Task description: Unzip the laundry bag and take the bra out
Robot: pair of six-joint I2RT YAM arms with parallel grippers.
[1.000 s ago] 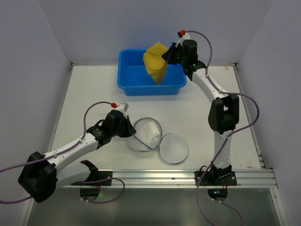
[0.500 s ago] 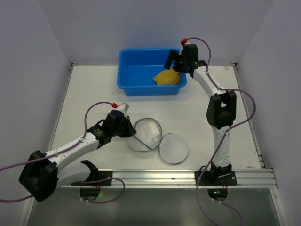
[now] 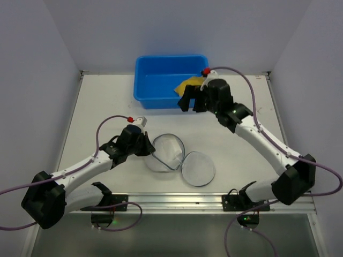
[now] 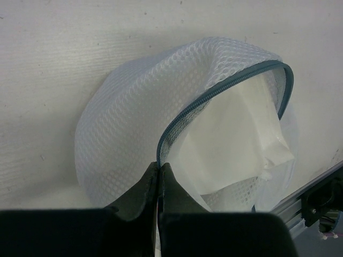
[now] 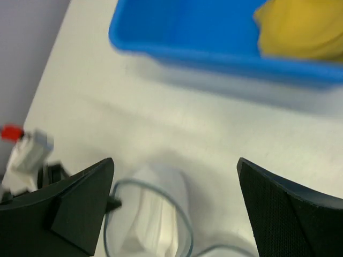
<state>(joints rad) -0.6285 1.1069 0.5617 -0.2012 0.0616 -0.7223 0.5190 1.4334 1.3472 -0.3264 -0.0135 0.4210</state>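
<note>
Unzipped laundry bag (image 3: 170, 152), bra (image 3: 188, 84) in tub (image 3: 155, 80), task seemingly incomplete; left end effector (image 4: 159, 167) pinches the bag's rim, right end effector (image 3: 193, 101) gapes empty

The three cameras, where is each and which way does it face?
Top external: above and behind the bases, looking down at the table; the left arm and right arm show.
Left wrist: looks along the left fingers, shut on the laundry bag's rim.
Right wrist: looks down between the open right fingers at the blue tub and bra.
All three show the bag.
</note>
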